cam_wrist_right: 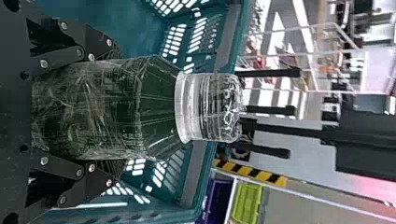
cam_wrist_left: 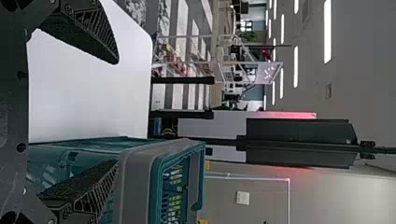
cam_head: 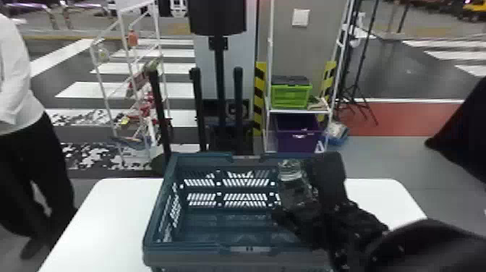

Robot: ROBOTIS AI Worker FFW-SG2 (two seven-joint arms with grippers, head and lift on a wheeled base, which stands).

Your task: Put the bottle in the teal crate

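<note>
looks like the placing step, with the bottle point(cam_wrist_right: 161, 107) gripped in a right claw point(cam_wrist_right: 116, 109) spread just bottle-wide, roughly 2 o'clock over the teal crate point(cam_head: 195, 255), so gotta lower gently, then release

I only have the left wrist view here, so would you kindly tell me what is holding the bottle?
Observer: The bottle is between the two fingers of the right gripper, one on each side.
Operator: Thank you; whereabouts is that gripper relative to the crate?
Observer: By the head view, it is at the right-hand part of the teal crate; how high it is above the crate's floor I cannot tell.
Operator: And which way does the bottle's free end point, if you don't mind?
Observer: Its clear, ribbed end points forward, away from the robot, toward the crate's far wall.
</note>
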